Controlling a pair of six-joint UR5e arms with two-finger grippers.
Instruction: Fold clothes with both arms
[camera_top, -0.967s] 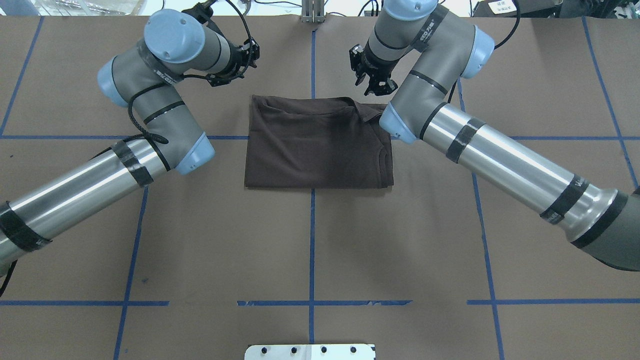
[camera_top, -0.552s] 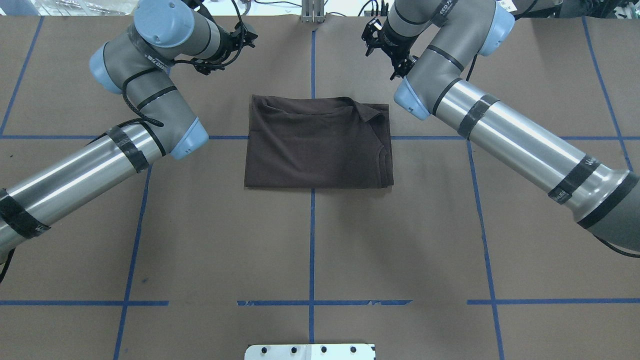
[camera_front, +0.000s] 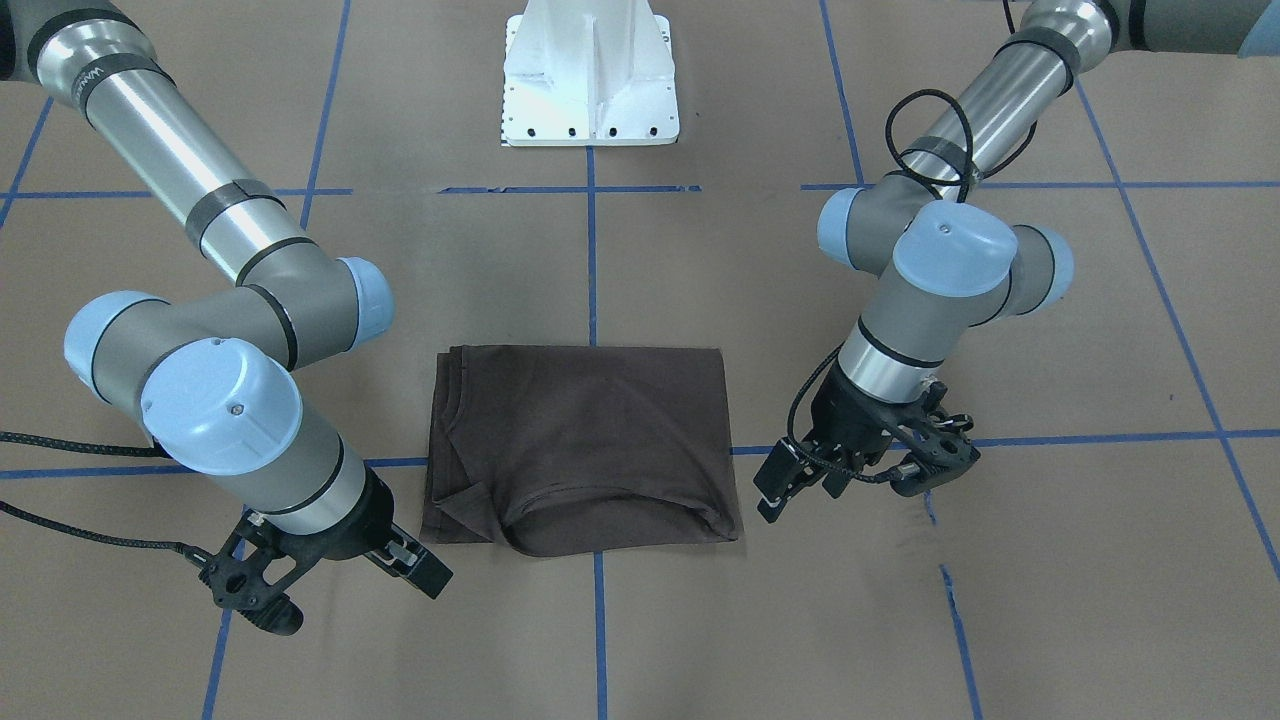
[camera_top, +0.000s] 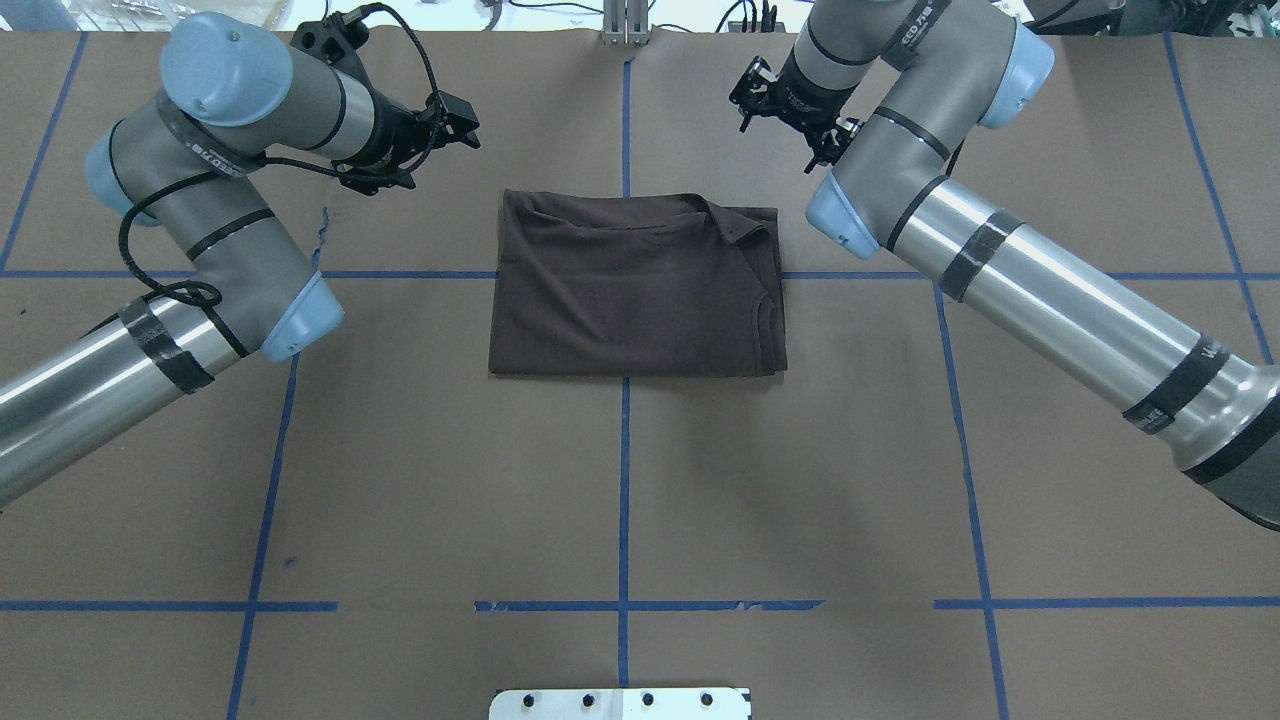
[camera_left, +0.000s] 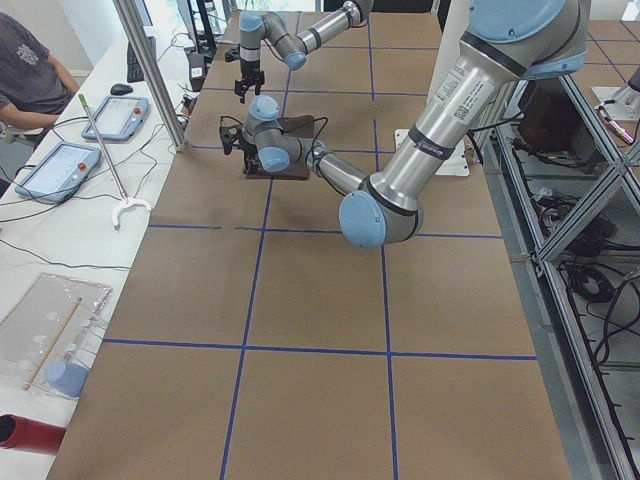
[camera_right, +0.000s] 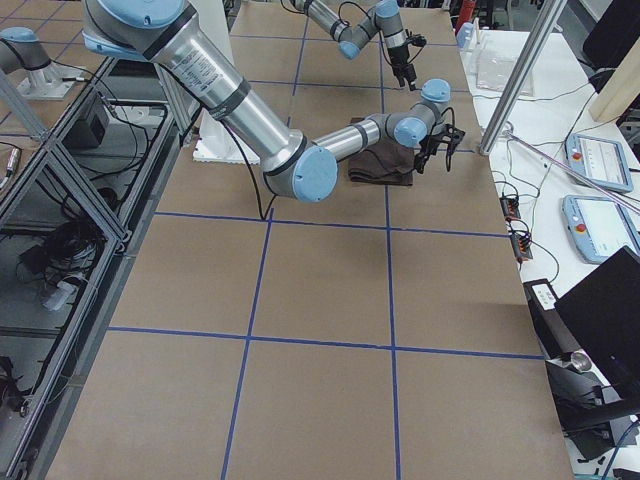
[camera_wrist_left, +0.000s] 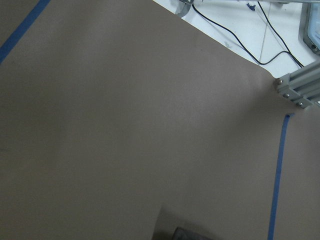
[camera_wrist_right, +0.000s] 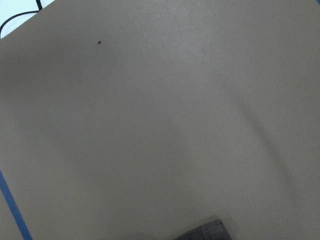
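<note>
T-shirt (camera_top: 635, 290), dark brown, lies folded into a rough rectangle at the middle of the paper-covered table (camera_top: 450, 480), across a crossing of the blue tape lines (camera_top: 624, 480). Its edge toward the robot is straight. The far edge is rumpled, with a sleeve flap turned over at the robot's right and stacked layers showing down that side.

The left gripper (camera_front: 935, 465) hangs just off the shirt's far left corner and the right gripper (camera_front: 250, 600) off the far right one. Both are clear of the cloth, their jaws look parted, and neither has hold of anything.

From either table end, the near arm's wrist hides part of the shirt. The white pedestal (camera_front: 590, 80) stands behind. An operator (camera_left: 30, 70) sits by two teach pendants (camera_left: 110, 115).
</note>
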